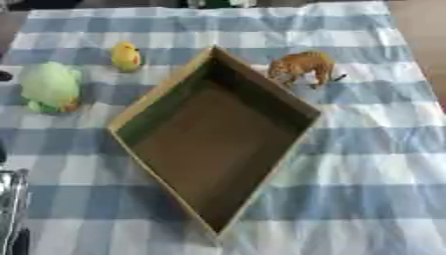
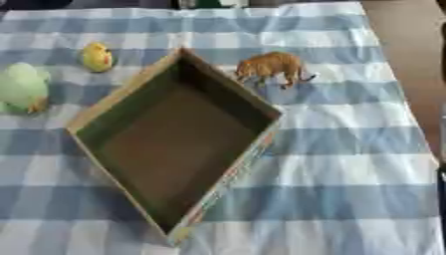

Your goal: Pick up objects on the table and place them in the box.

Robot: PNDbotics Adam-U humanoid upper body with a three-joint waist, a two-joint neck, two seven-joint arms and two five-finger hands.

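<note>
An open cardboard box [image 1: 153,102] sits turned like a diamond in the middle of the blue-and-white checked cloth, with nothing inside it. A small yellow toy [image 1: 125,55] stands beyond the box's far-left wall. A pale green round toy [image 1: 50,87] with an orange bit at its base lies further left. An orange-brown animal figure [image 1: 302,67] stands just off the box's far-right wall. A silver and black part of my left hand [image 1: 10,209] shows at the lower left edge, well away from the toys; its shape is unclear. A sliver of my right hand shows at the right edge.
The checked cloth [image 1: 366,149] covers the table; bare brown table [image 2: 405,45] shows along the right side. A small dark shape [image 1: 4,75] sits at the left edge beside the green toy. Dark things line the far edge.
</note>
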